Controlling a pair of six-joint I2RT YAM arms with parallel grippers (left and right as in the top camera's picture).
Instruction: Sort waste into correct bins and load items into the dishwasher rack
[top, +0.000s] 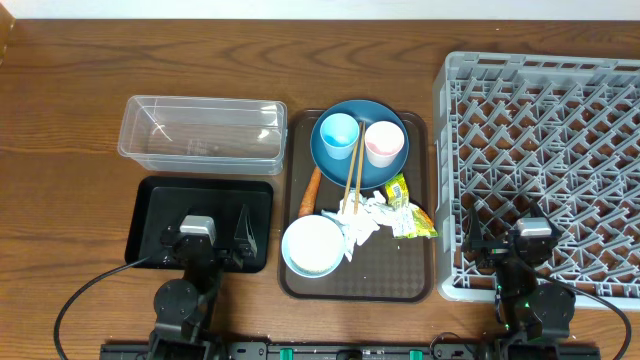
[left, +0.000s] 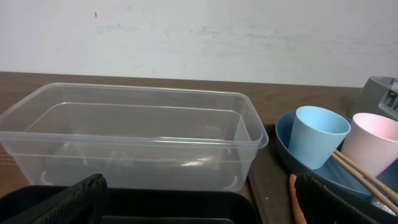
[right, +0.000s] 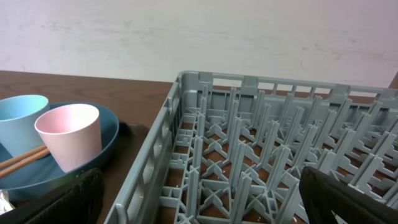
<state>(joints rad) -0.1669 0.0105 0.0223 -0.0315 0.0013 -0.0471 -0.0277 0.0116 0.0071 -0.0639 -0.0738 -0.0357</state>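
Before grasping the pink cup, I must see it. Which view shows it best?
Right wrist: the pink cup stands close, side and rim visible. Overhead shows its mouth and part of its side; left wrist cuts it at the edge.

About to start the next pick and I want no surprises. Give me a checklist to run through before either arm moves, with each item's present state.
1. Left pincer open, nothing in it: ok.
2. Right pincer open, nothing in it: ok.
3. Clear plastic rectangular tub and black shallow rectangular tray empty: ok.
4. Grey plastic lattice rack empty: ok.
5. Dark blue round plate free to lift: not ok; light blue cup, pale pink cup and thin wooden chopsticks rest on it.
6. Rice in the white-and-light-blue bowl: cannot tell.
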